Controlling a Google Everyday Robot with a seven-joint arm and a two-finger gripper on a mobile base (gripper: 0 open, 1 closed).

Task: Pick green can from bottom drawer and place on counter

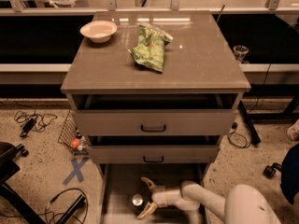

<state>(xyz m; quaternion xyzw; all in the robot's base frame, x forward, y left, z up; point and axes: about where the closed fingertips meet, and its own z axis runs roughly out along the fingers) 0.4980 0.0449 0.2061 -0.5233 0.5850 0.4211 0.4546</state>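
Observation:
The green can (137,200) stands upright on the floor of the open bottom drawer (119,185); mostly its silver top shows. My gripper (148,198) is inside the drawer just right of the can, open, with one fingertip (148,183) beyond it and the other on the near side. The fingers reach toward the can without closing on it. The counter (201,59) is the cabinet's glossy grey-brown top above.
A green snack bag (150,49) and a white bowl (98,31) lie on the counter. The two upper drawers (154,124) are slightly pulled out above my arm. Cables, a blue floor cross (76,169) and a chair base (9,160) lie at left.

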